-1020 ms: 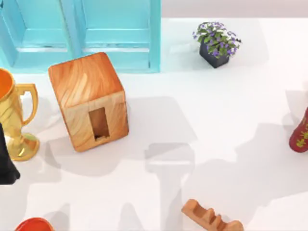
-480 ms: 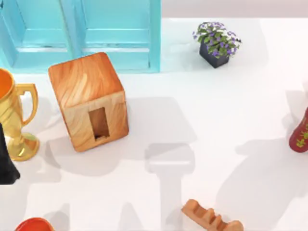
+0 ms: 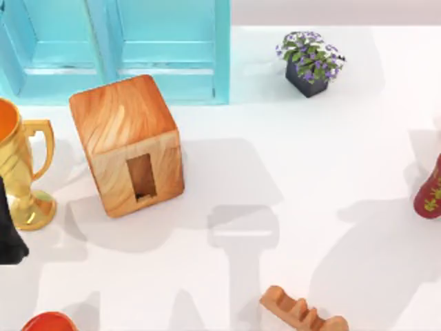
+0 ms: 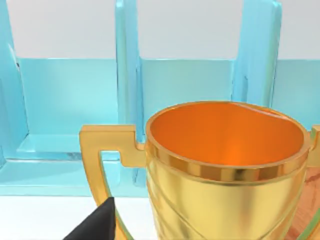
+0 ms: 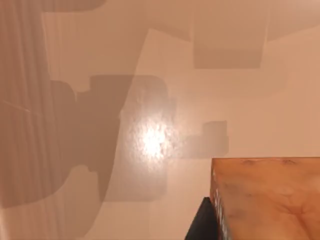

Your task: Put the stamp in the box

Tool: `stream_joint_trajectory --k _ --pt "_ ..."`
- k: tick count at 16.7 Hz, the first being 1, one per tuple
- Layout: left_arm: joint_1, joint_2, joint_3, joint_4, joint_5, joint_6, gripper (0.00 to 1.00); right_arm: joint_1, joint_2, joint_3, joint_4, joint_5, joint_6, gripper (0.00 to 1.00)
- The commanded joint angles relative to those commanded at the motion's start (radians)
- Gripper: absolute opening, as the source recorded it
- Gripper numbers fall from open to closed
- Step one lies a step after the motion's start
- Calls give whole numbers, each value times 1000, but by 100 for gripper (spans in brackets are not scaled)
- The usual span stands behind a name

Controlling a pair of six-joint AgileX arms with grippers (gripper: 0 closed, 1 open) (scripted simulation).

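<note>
The box (image 3: 127, 141), a big orange-brown wood-grain cube, stands at the table's left with its narrow upright hole (image 3: 141, 177) facing the front. In the right wrist view the stamp (image 5: 265, 195) shows as an orange-brown block up close. My right gripper (image 5: 250, 226) is shut on the stamp high above the white table, and one black finger (image 5: 201, 224) lies against the stamp's side. My left gripper (image 3: 8, 238) is parked at the table's left edge beside a gold trophy.
A turquoise cabinet (image 3: 117, 48) stands behind the box. The gold trophy (image 3: 21, 172) is left of the box. A potted plant (image 3: 311, 61) sits at the back, a red boot-shaped thing (image 3: 431, 192) at the right edge, a notched wooden piece (image 3: 303, 312) at the front and a red object (image 3: 48, 322) at the front left.
The arm shadow on the table's right side shifted and changed shape in the first half second, then held still. The box and the other objects have not moved.
</note>
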Motion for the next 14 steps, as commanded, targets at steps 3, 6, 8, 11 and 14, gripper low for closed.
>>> stream_joint_trajectory --k 3,6,8,11,14 --pt "0 0 0 0 0 0 100 0 0 0 0 0 0 60" --pt "0 0 0 0 0 0 100 0 0 0 0 0 0 83" --pt "0 0 0 0 0 0 100 0 0 0 0 0 0 98" --pt "0 0 0 0 0 0 100 0 0 0 0 0 0 100" --pt "0 0 0 0 0 0 100 0 0 0 0 0 0 100"
